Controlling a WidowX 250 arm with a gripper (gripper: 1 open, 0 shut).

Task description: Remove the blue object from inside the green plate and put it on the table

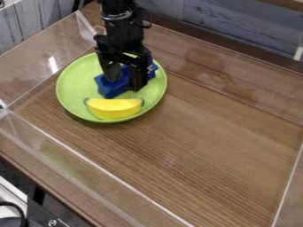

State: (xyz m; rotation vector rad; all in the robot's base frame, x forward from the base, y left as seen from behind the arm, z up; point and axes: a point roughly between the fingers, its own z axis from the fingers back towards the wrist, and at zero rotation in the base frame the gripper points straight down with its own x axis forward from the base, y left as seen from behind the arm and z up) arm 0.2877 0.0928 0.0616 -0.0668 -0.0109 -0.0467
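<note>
1. My black gripper [123, 74] pointed down, fingers spread wide, straddling the dark blue rectangular block [115, 85].
2. The block lay inside the round lime-green plastic plate [71, 82], beside a yellow banana [113, 108].
3. The plate sat on the brown wood-grain table [201, 133].

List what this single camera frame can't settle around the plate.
- Dark blue rectangular block: its upper part is hidden behind the black tool.
- Contact between tool and block: unclear, too small.
- Round lime-green plastic plate: far rim covered by the tool.
- Yellow banana: details too small.
</note>
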